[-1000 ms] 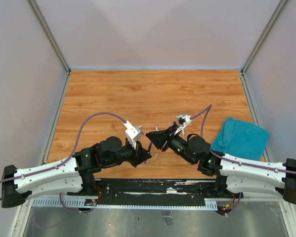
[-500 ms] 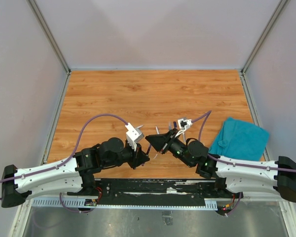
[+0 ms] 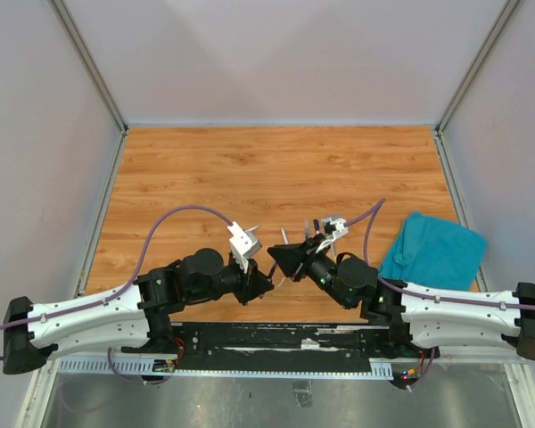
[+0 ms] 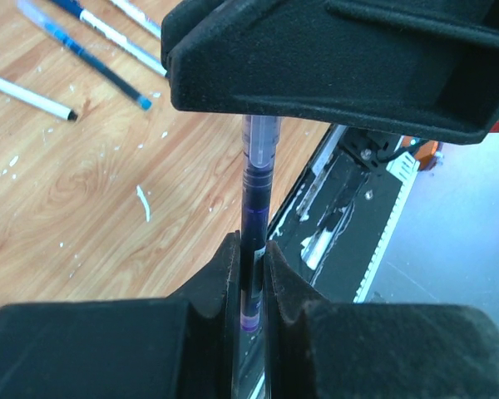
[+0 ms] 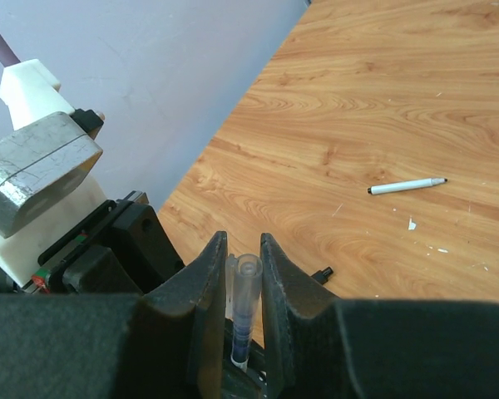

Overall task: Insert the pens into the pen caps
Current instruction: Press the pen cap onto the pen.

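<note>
L gripper (image 4: pixel 249 249) is clamped on a dark pen (image 4: pixel 256 187) btwn its tips. Pen's clear end runs fwd into R gripper (image 5: pixel 241 243), which is also pinching it. Risk: two grips on one thin barrel, so any off-axis push bends it or pops it out. Beyond R's tips, a cap (image 5: pixel 320 273) and a white pen (image 5: pixel 407 186) lie on the table (image 5: pixel 382 100). A dropped pen could knock them.
</note>
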Controlling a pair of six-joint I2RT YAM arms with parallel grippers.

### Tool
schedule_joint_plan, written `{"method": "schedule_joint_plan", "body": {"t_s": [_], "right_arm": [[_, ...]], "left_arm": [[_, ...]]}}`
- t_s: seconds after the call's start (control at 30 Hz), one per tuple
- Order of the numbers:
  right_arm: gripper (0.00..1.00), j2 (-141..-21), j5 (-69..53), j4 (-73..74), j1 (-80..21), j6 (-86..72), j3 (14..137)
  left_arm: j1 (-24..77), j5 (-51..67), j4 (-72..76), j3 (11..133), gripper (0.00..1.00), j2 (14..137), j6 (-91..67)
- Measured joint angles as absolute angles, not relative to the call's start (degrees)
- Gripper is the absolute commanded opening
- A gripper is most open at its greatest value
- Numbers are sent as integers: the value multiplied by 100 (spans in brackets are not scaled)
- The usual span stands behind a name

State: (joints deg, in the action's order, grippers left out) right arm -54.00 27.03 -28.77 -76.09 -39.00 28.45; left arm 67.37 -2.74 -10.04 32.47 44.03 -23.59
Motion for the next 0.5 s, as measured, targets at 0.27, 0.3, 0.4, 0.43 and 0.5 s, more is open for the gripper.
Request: {"method": "schedule_joint_plan", "body": {"t_s": [0.27, 0.3, 0.4, 0.43, 0.5], "right_arm": [[32, -5072, 2873, -2025, -7690, -3555, 3415], [36, -5037, 2873, -1935, -7690, -3531, 3454], [42, -4827, 2746, -1319, -7795, -3380, 3496], [44, -4762, 2738, -1162, -7819, -3328, 3496], [48, -4554, 2718, -856, -7846, -3227, 3496]], "left_arm": [[6740, -222, -141, 2980, 1, 4261, -2338], [6740, -222, -27, 2921, 1, 4239, -2340], [6674, -532, 475, 2714, 1, 4099, -2451], [6643, -615, 585, 2681, 0, 4062, -2475], [6632, -744, 768, 2602, 1, 3983, -2541]]}}
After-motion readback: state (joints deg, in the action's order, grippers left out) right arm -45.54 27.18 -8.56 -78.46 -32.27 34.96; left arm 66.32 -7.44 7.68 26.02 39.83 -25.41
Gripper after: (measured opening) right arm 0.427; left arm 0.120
